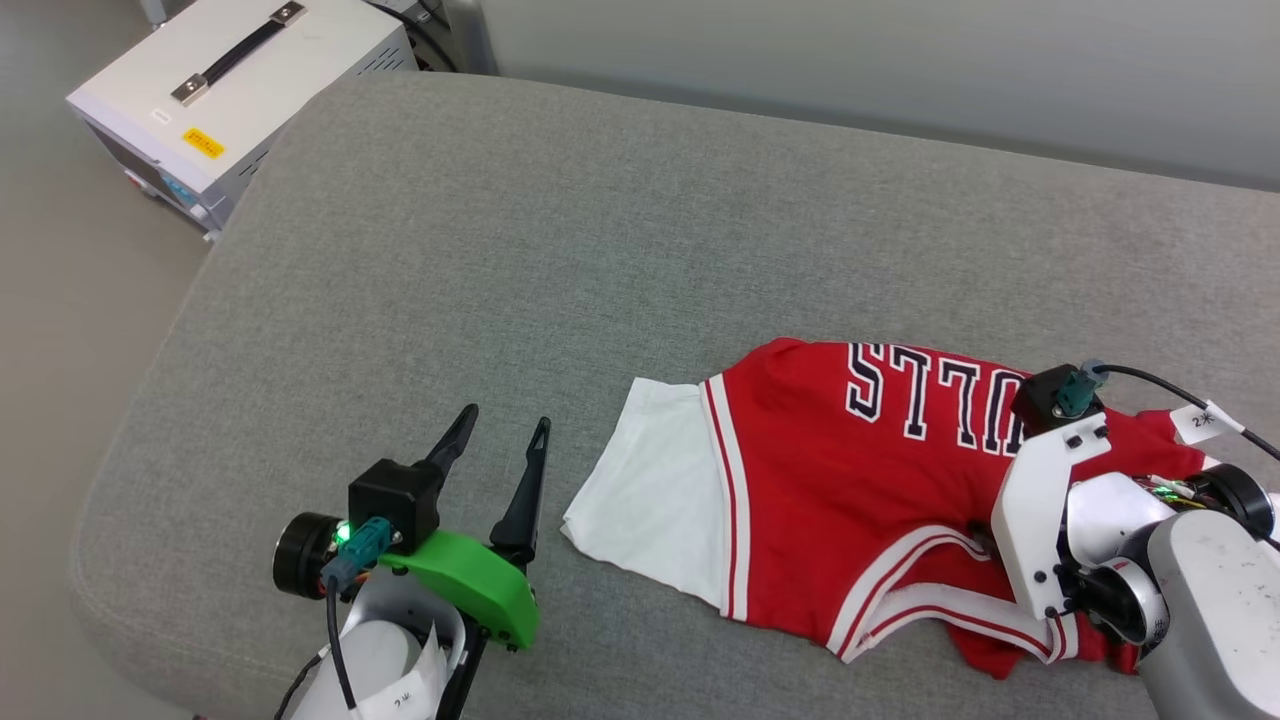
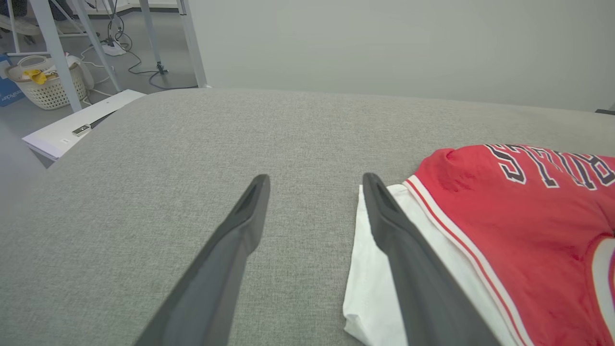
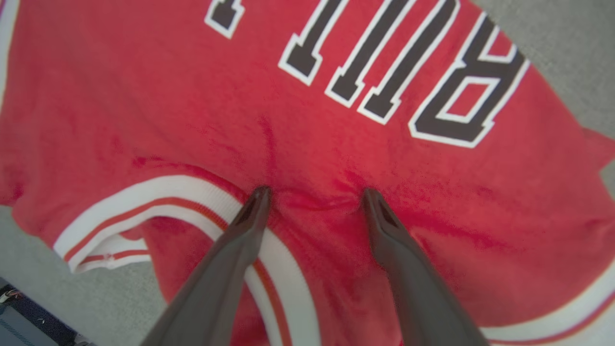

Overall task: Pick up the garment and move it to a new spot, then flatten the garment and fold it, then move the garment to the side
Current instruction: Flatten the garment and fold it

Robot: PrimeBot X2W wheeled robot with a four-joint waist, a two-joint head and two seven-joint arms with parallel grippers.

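The garment (image 1: pixel 850 500) lies crumpled on the grey cushion (image 1: pixel 500 250), right of centre. It is red with navy white-outlined lettering, striped trim and one white sleeve (image 1: pixel 655 490) spread to the left. My left gripper (image 1: pixel 503 430) hovers just left of that sleeve, open and empty. In the left wrist view the left gripper (image 2: pixel 315 180) is over bare cushion, and the sleeve (image 2: pixel 370 269) lies under its right finger. My right gripper (image 3: pixel 314 194) points down onto the red cloth (image 3: pixel 307 144) below the lettering. It is open, both tips touch the fabric, and a small pucker sits between them.
A white equipment case (image 1: pixel 240 90) with a black handle stands on the floor past the cushion's far left corner. A pale wall runs behind the cushion. A laundry basket (image 2: pixel 45 86), metal legs and cables are on the floor far left.
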